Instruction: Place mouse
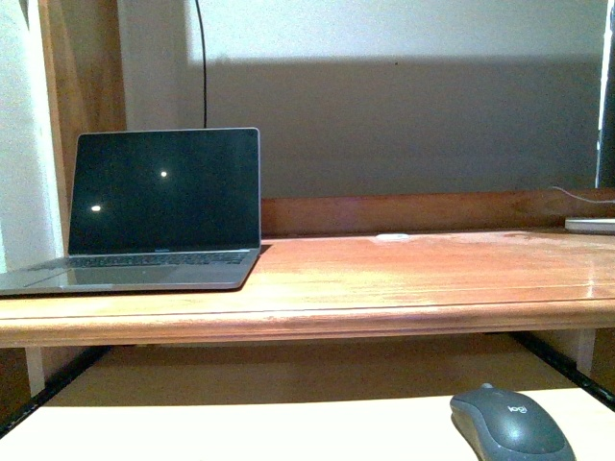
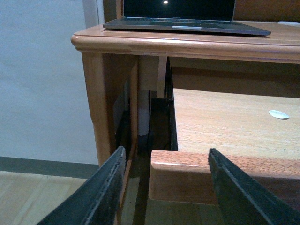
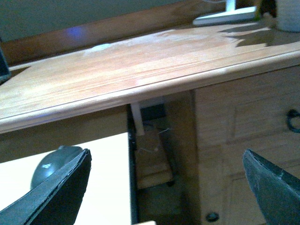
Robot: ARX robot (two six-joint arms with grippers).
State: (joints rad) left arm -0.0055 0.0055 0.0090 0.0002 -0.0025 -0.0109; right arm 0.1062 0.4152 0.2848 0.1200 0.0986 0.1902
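Note:
The mouse (image 1: 510, 424) is dark grey and rounded, with a small light logo. It lies on the pale pull-out tray (image 1: 240, 432) below the desk top, at the near right. In the right wrist view the mouse (image 3: 52, 163) shows partly behind one finger (image 3: 61, 187) of my right gripper (image 3: 166, 187), which is open and holds nothing, off the tray's right edge. My left gripper (image 2: 168, 187) is open too, its jaws standing either side of the tray's near left corner (image 2: 180, 176) without touching it. Neither arm shows in the front view.
An open laptop (image 1: 159, 216) with a dark screen stands on the wooden desk top (image 1: 404, 279) at the left. A small white disc (image 1: 392, 236) lies at the desk's back, another white disc (image 2: 279, 114) on the tray. A white base (image 1: 591, 225) sits far right, a drawer cabinet (image 3: 248, 136) below.

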